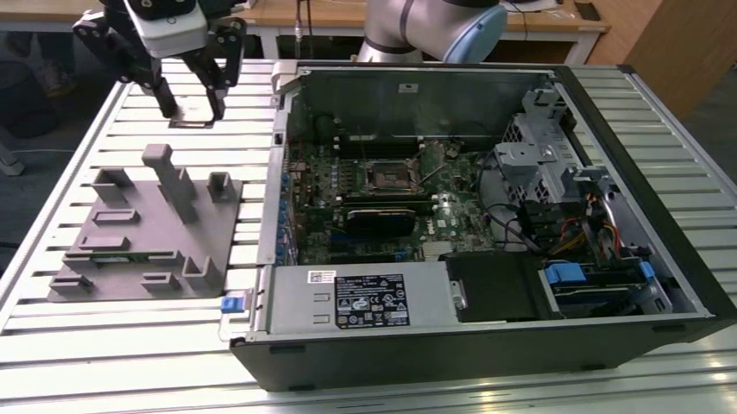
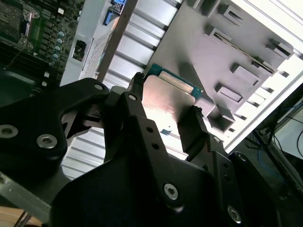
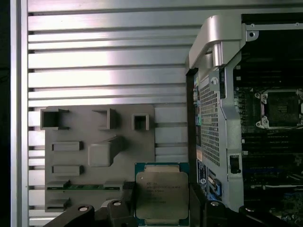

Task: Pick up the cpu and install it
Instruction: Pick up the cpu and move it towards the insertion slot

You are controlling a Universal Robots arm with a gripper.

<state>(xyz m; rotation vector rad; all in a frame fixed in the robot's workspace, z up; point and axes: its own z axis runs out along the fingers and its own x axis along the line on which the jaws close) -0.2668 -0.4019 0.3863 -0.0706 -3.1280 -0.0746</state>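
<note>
My gripper (image 1: 192,115) hangs at the exterior view's far left, past the far end of the grey tray (image 1: 138,233). It is shut on the cpu (image 1: 193,123), a small flat square chip. In both wrist views the black fingers (image 3: 129,190) press on two opposite edges of the cpu (image 3: 162,187), whose silvery top and green rim face the cameras. The chip (image 2: 165,101) overlaps a corner of the tray (image 2: 189,42), so it looks lifted off it. The motherboard socket (image 1: 392,177) lies open inside the case, to the exterior view's right of the gripper.
The open computer case (image 1: 484,285) takes up the middle and right of the slatted table (image 1: 92,336). Its raised side wall and pale latch (image 1: 285,82) stand between gripper and motherboard. Upright posts (image 1: 173,185) rise from the tray. A green memory stick (image 3: 85,186) lies in a tray slot.
</note>
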